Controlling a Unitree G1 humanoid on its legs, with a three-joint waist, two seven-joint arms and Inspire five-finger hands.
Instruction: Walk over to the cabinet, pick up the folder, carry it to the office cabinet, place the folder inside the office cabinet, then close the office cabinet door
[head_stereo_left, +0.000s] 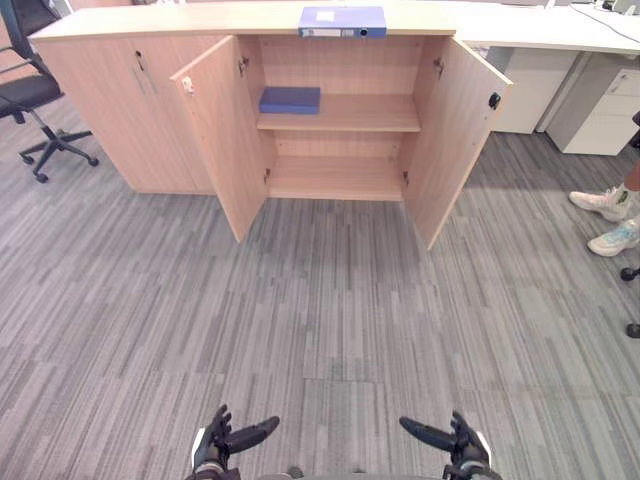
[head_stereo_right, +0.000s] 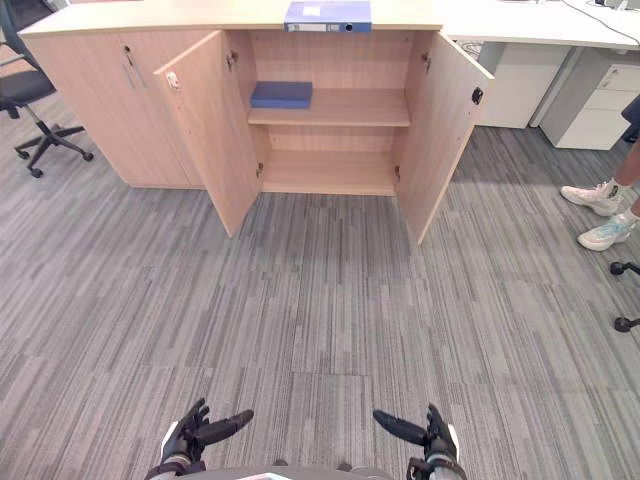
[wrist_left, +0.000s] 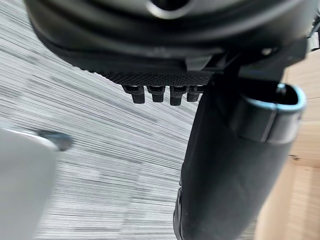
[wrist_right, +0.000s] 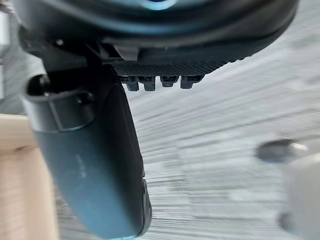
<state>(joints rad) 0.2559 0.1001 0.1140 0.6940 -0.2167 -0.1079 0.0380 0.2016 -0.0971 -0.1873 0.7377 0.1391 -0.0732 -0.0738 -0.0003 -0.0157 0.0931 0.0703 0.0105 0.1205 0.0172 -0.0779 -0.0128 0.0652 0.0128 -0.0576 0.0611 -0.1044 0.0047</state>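
Observation:
A blue folder (head_stereo_left: 342, 21) lies flat on top of the light wooden cabinet (head_stereo_left: 338, 178) across the carpet ahead. Both cabinet doors stand open, the left door (head_stereo_left: 225, 135) and the right door (head_stereo_left: 455, 135) swung towards me. On the middle shelf inside rests a darker blue flat folder or book (head_stereo_left: 290, 99). My left hand (head_stereo_left: 214, 446) and right hand (head_stereo_left: 461, 444) hang low at the near edge, far from the cabinet. Both are open and hold nothing, their thumbs pointing inward; the left hand (wrist_left: 235, 165) and the right hand (wrist_right: 95, 165) show over bare carpet.
A black office chair (head_stereo_left: 30, 95) stands at the far left. A person's light shoes (head_stereo_left: 610, 220) are at the right, near white drawer units (head_stereo_left: 600, 110) and a chair's castors (head_stereo_left: 632, 300). Grey striped carpet lies between me and the cabinet.

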